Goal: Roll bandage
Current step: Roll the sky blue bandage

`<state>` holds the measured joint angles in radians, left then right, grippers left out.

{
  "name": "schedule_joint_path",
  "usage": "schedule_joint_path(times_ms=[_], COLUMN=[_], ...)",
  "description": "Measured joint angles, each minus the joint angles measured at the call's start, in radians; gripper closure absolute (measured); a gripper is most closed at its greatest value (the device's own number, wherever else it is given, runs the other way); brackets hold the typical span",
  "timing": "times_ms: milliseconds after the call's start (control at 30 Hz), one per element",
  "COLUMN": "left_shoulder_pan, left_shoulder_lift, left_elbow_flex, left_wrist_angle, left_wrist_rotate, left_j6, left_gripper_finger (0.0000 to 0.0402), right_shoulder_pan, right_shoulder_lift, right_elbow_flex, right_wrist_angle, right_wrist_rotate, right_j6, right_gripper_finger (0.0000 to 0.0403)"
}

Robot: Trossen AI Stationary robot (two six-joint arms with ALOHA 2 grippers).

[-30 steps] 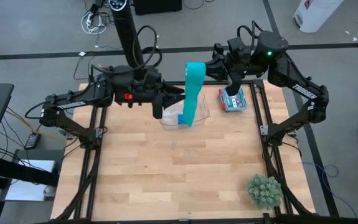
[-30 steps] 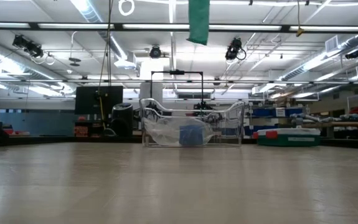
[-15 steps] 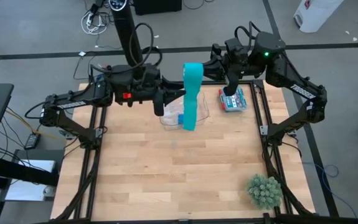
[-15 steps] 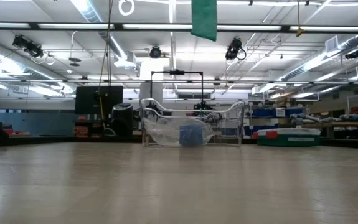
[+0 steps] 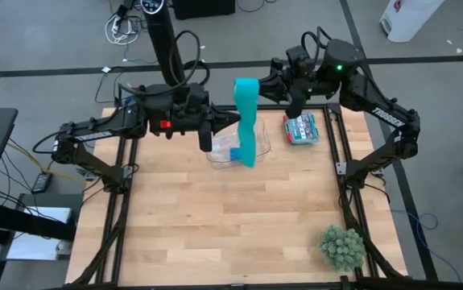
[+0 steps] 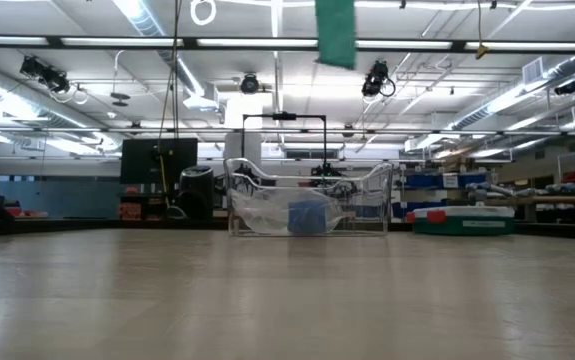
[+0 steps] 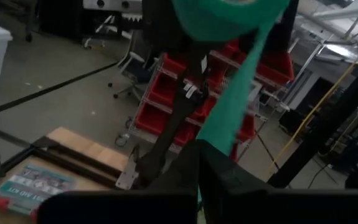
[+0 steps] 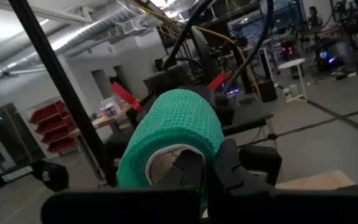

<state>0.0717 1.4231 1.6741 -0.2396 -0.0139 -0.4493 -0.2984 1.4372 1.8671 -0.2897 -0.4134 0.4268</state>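
At the near edge of the pale wooden slatted table (image 5: pixel 215 225) a small spiky green plant ball (image 5: pixel 342 246) is seen, well apart from the work. Farther back, a clear plastic tray (image 6: pixel 307 205) stands on the table with a blue roll (image 6: pixel 307 216) lying inside it, and just beside it to the right a flat red-and-teal first-aid box (image 5: pixel 301 128) is laid.

Above the tray, the teal-green soft fabric bandage (image 5: pixel 245 121) is held up off the table between the two arms. Its wound upper end, a partly formed coil with a hollow core, is pinched by the right gripper (image 8: pixel 205 177), whose fingers are closed through the core and over the coil wall. From there a long loose ribbon hangs down, its free end ending above the tray. The left gripper (image 7: pixel 197 171) is seen clamped flat on this hanging ribbon part-way down.

The task is judged to be only part done: many turns have been wound, while the hanging length is left unrolled and would need to be taken up onto the coil.
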Motion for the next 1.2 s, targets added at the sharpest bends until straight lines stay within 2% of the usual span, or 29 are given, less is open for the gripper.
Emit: schedule_joint_path(times_ms=[300, 500, 600, 800, 967, 1200], left_shoulder_pan=[0.001, 0.006, 0.007, 0.007, -0.002, -0.063], left_shoulder_lift=[-0.006, -0.006, -0.017, -0.072, -0.087, -0.079], left_elbow_flex=[-0.001, -0.001, -0.002, 0.001, 0.004, 0.084], left_wrist_angle=[-0.158, -0.14, -0.131, -0.051, -0.067, -0.177], left_wrist_rotate=[-0.054, 0.007, 0.007, -0.005, -0.055, -0.209], left_j6=[0.031, 0.027, 0.04, 0.186, 0.246, 0.396], left_gripper_finger=[0.0399, 0.0397, 0.0391, 0.0384, 0.0383, 0.0374], right_shoulder_pan=[-0.014, -0.017, -0.028, -0.032, -0.038, -0.038], right_shoulder_lift=[-0.002, -0.002, -0.002, -0.001, 0.001, 0.013], right_elbow_flex=[0.0, 0.0, 0.0, 0.0, 0.0, -0.001], right_wrist_angle=[-0.067, -0.084, -0.123, -0.163, -0.191, -0.254], right_wrist_rotate=[-0.055, -0.056, -0.121, -0.235, -0.277, -0.268], right_j6=[0.047, 0.073, 0.127, 0.211, 0.311, 0.418], right_gripper_finger=[0.0403, 0.0403, 0.0403, 0.0403, 0.0403, 0.0403])
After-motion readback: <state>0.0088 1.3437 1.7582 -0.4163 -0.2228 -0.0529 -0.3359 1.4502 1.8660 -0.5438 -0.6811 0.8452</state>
